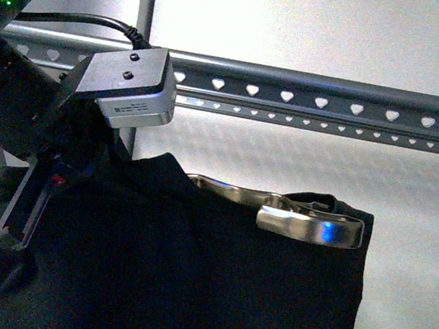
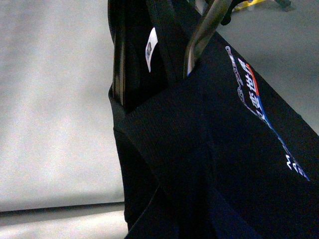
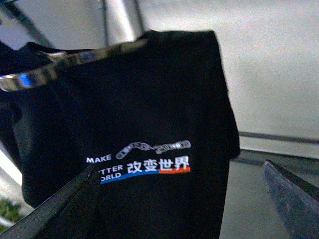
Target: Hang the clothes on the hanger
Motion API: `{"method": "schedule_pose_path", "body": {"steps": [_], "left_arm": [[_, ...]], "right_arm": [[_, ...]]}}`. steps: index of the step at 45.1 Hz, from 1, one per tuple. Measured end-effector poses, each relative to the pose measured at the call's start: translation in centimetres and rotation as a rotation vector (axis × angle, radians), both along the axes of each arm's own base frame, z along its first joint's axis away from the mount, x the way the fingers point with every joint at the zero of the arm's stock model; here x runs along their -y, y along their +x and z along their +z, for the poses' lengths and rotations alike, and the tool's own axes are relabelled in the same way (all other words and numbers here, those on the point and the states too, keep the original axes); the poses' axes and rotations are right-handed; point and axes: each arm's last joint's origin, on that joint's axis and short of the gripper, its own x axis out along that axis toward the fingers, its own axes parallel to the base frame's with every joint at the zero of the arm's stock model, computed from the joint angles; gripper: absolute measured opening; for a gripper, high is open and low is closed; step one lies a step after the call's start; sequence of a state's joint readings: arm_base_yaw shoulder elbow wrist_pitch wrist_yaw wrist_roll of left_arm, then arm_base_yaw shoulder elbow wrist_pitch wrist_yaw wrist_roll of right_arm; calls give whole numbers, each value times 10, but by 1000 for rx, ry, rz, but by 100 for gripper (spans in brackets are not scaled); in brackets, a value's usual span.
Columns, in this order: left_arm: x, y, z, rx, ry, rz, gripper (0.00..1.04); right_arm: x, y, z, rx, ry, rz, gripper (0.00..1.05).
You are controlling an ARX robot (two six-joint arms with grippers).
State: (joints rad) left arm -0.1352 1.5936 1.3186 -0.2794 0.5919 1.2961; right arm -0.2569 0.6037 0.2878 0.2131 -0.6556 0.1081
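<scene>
The black T-shirt (image 1: pixel 185 276) hangs in front of me and fills the lower front view. A curved chrome bar (image 1: pixel 310 222) runs through its top edge. My left gripper (image 1: pixel 29 205) is shut on the shirt's upper left part; in the left wrist view the cloth (image 2: pixel 209 164) hides the jaws, and the print (image 2: pixel 254 94) and a white label (image 2: pixel 151 49) show. My right gripper (image 3: pixel 179 209) is open and close to the shirt's printed side (image 3: pixel 144 162), one finger (image 3: pixel 65 209) overlapping the cloth. The grey rack rail (image 1: pixel 321 103) with heart holes runs behind and above the shirt.
A second, thinner rail (image 1: pixel 334 127) lies just under the first. A grey upright post (image 1: pixel 146 3) stands behind my left arm. A white wall is behind the rack. Grey floor (image 3: pixel 259 199) shows beside the shirt.
</scene>
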Motion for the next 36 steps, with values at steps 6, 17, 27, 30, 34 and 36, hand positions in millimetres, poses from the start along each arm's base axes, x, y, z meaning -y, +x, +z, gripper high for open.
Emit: {"method": "schedule_pose_path", "body": {"steps": [6, 17, 27, 30, 34, 36], "left_arm": [[-1, 0, 0, 0, 3, 7, 4], [-1, 4, -7, 41, -230, -41, 4], [-12, 2, 3, -134, -738, -126, 4], [-15, 2, 10, -221, -786, -143, 4], [-16, 4, 11, -300, -775, -133, 4], [-15, 6, 10, -314, -761, -130, 4]], "right_arm": [[8, 52, 26, -25, -257, 41, 97], [-8, 119, 61, 206, -982, 193, 97], [-35, 137, 84, 321, -1187, 264, 97], [-40, 140, 86, 330, -1210, 280, 97], [-41, 141, 88, 347, -1219, 283, 97], [-41, 141, 89, 354, -1211, 288, 97]]}}
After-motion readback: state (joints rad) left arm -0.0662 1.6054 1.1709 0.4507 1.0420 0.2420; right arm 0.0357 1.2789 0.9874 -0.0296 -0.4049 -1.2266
